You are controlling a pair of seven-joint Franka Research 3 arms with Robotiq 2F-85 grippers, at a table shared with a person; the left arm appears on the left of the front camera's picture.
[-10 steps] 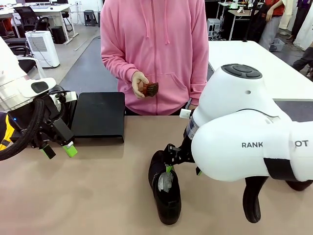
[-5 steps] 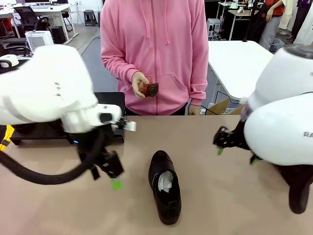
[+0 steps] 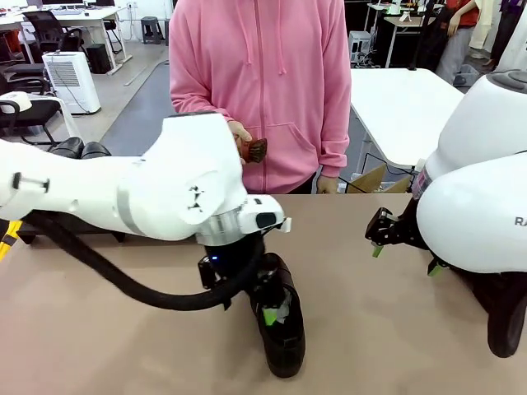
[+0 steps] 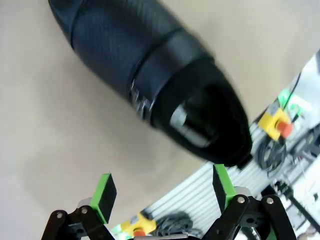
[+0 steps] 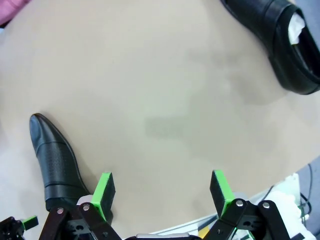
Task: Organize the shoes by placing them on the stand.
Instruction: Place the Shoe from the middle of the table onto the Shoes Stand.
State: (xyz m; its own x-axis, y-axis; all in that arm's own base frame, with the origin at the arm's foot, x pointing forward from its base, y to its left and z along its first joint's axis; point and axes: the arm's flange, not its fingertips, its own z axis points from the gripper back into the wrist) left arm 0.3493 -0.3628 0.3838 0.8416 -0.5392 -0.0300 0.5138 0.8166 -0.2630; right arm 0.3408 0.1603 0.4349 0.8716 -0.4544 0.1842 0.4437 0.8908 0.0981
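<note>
A glossy black shoe [image 3: 284,341] with white paper inside lies in the middle of the table, toe away from me. My left gripper [image 3: 265,311] hangs open right over its heel end, jaws spread. In the left wrist view the shoe [image 4: 150,80] lies just beyond the open gripper [image 4: 164,190], not between the pads. My right gripper [image 3: 403,257] hovers open, well to the right of that shoe. A second shoe [image 3: 504,325] lies under my right arm; in the right wrist view it is the shoe [image 5: 55,165] at the top right. The stand is hidden behind my left arm.
A person in a pink hoodie [image 3: 263,82] stands at the far edge, holding a small brown brush [image 3: 254,150] in one hand. My left arm's black cable [image 3: 123,280] loops low over the table's left half. The stuffed middle shoe [image 5: 285,40] also appears in the right wrist view.
My left arm has swung from the table's left side to over the middle shoe. My right arm has drawn back to the right, away from that shoe. Both grippers stayed open.
</note>
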